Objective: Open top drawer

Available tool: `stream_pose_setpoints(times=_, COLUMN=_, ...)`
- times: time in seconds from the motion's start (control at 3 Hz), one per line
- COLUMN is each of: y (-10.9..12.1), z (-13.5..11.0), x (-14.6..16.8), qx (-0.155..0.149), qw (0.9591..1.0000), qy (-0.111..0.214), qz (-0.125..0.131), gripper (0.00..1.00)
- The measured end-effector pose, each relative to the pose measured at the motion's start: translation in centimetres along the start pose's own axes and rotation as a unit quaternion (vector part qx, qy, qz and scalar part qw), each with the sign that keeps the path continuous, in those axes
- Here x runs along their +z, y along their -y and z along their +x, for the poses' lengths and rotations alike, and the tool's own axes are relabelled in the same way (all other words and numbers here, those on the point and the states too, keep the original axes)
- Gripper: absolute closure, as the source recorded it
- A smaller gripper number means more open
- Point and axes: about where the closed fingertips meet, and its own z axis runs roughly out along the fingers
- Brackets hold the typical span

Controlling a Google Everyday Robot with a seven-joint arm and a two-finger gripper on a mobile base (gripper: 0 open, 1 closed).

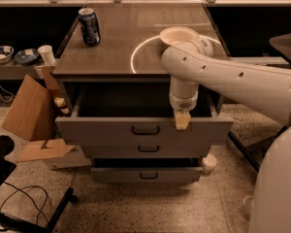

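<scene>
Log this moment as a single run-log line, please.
top drawer: pulled out, grey interior showing | gripper: at the drawer front's upper edge, right of black handle | task: drawer open
</scene>
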Motion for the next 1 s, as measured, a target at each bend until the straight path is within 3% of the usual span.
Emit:
stream_pose_setpoints(times=0.33, y=-2.5, z=1.2, x=-0.9, qx=0.023, qw=0.9996, qy=-0.006, qz=-0.016, gripper=1.00)
stream_pose_setpoints(times=0.67, y=-4.6, z=2.0, x=-1.5, qx=0.045, qw=0.9984, qy=-0.011, qz=-0.030, gripper=1.00)
stream_pose_setpoints(times=1.0, y=-4.6, z=1.9, x=-1.5, qx=0.045, qw=0.9984, qy=-0.011, qz=-0.030, gripper=1.00)
